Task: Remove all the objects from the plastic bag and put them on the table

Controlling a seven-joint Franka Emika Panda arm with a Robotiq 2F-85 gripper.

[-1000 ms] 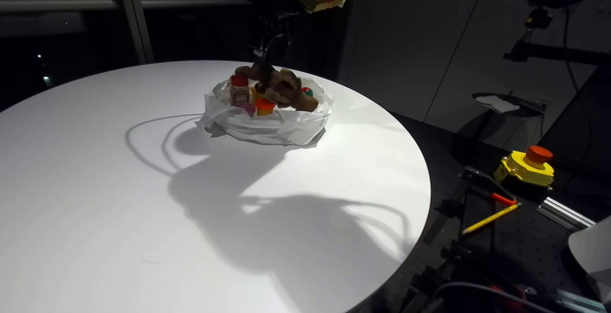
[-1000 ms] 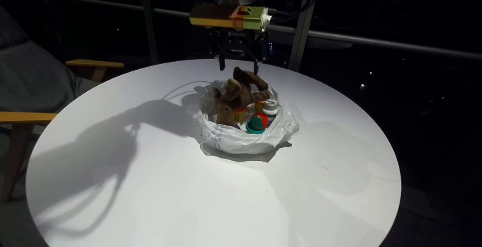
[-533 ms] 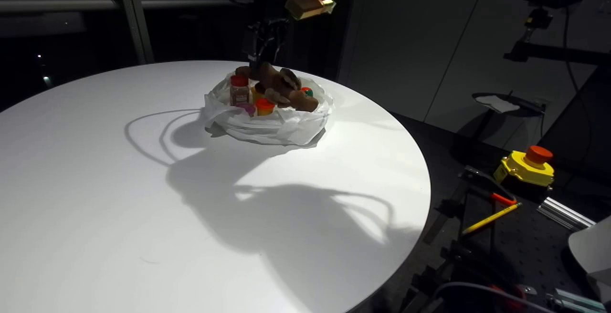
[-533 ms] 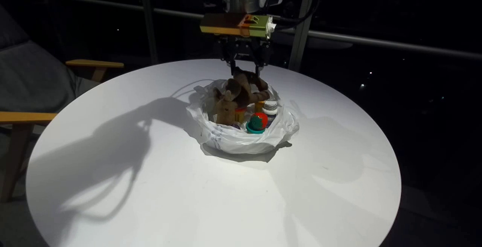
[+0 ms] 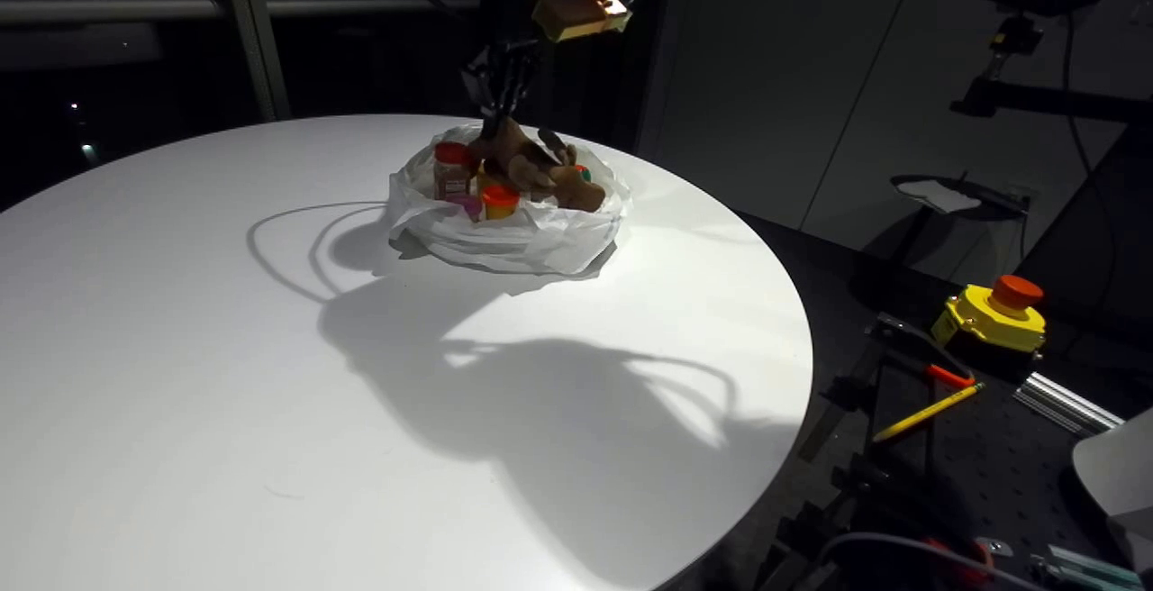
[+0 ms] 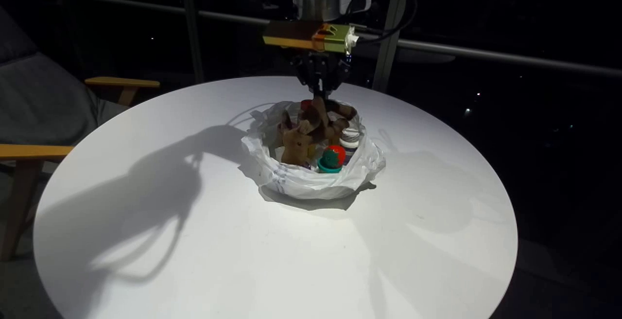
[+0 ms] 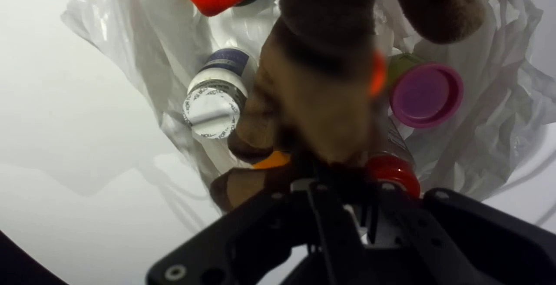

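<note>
Gripper (image 6: 320, 95) found clenched on the plush toy (image 6: 311, 127) directly beneath it. Below the gripper, the plastic bag (image 6: 311, 188) sits open on the table (image 6: 291, 253), containing the toy, a red-capped bottle (image 5: 452, 175) and a purple-lidded tub (image 7: 425, 95).

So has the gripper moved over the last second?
Yes. Judged against the grey post in an exterior view, the gripper has come down and shifted picture-right, toward that post.

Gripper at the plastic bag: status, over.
Gripper shut on the brown plush toy. Toy in the plastic bag, not yet on the table. Red-capped bottle close by the grip in the wrist view, contact unclear.
</note>
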